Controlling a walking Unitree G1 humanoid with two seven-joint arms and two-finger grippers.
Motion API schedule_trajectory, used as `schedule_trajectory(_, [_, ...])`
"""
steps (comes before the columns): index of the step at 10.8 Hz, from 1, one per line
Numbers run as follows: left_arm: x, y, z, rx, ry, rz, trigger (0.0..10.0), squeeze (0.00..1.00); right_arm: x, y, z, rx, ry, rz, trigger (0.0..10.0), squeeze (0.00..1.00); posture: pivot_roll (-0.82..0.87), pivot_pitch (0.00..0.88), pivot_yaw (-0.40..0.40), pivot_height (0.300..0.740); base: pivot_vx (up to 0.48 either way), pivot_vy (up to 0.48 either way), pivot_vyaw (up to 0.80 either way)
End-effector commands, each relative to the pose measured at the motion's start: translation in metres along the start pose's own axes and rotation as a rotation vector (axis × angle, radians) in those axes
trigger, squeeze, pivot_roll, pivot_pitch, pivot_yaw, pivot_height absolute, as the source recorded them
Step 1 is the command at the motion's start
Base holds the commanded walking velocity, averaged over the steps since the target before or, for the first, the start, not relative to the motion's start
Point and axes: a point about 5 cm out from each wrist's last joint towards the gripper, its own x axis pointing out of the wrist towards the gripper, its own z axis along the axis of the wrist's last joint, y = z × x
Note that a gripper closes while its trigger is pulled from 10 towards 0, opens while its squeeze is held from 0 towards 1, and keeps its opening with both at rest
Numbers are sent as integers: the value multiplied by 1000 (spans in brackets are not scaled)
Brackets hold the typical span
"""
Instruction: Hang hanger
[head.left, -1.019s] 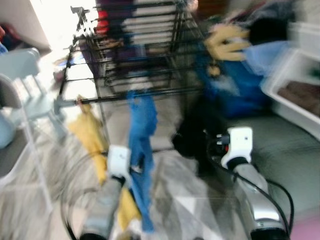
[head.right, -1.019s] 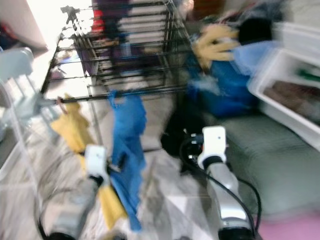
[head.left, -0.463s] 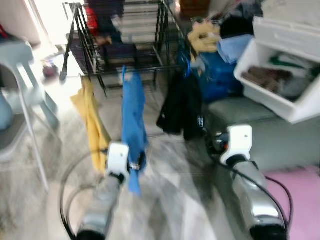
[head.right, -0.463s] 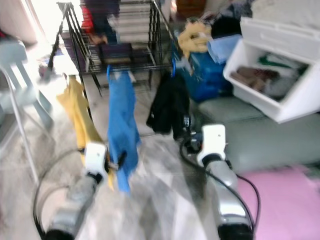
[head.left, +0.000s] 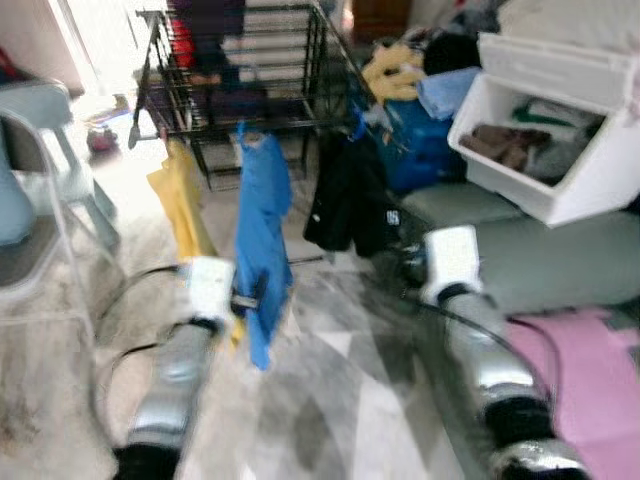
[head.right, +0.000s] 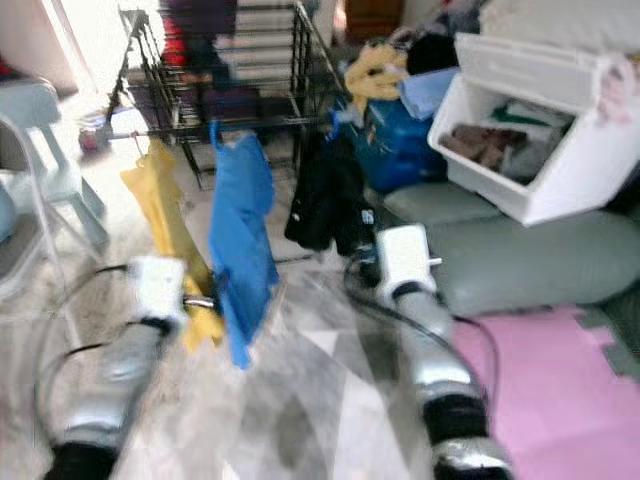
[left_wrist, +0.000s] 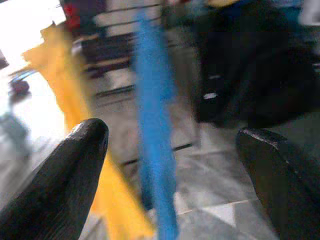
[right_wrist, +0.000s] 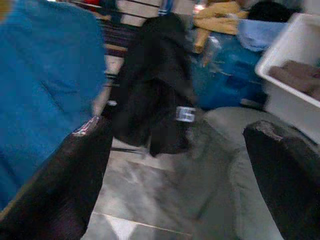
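A black wire drying rack (head.left: 240, 70) stands at the back. From its front rail hang a yellow garment (head.left: 185, 205), a blue garment (head.left: 262, 225) and a black garment (head.left: 350, 195); their hangers are too blurred to make out. My left gripper (head.left: 245, 300) is held low, right by the blue garment's lower part. In the left wrist view its fingers (left_wrist: 60, 185) are wide apart and open, with the blue garment (left_wrist: 155, 125) beyond them. My right gripper (head.left: 405, 270) is just below the black garment, open, with the black garment (right_wrist: 155, 85) ahead of it.
A white storage bin (head.left: 560, 130) of clothes rests on a grey-green cushion (head.left: 540, 250) at the right. A pink mat (head.left: 590, 370) lies at the lower right. A blue bag (head.left: 425, 150) and piled clothes sit behind. A grey chair (head.left: 40, 150) stands at the left.
The camera has shifted, so the rack looks farther off and more of the pink mat shows. Both arms stay held out in front with nothing in them.
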Motion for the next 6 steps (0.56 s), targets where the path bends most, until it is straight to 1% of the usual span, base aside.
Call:
schedule_trajectory(1, [-3,4,-2,-32,6,49,10000,0,3,-1,1,21,10,16,10000,0,-9,0,-22,740,0,0,0])
schedule_trajectory(2, [-9,1,-13,-41,30,64,10000,0,-3,0,-1,30,-9,12,10000,0,-38,0,-13,740,0,0,0])
schedule_trajectory(3, [-12,-4,-17,-53,47,57,10000,0,-8,-2,-3,63,-17,-13,10000,0,-49,0,-11,740,0,0,0])
schedule_trajectory(4, [-13,-11,-18,-52,51,25,10000,0,-15,-4,-6,103,-36,-39,10000,0,-53,0,1,740,0,0,0])
schedule_trajectory(5, [-11,-15,-16,-53,54,3,10000,0,-17,-7,-9,106,-36,-55,10000,0,-47,0,12,740,0,274,0])
schedule_trajectory(6, [-11,-19,-16,-73,63,-37,10000,0,-16,-8,-12,112,-26,-75,10000,0,-54,0,31,740,0,480,0])
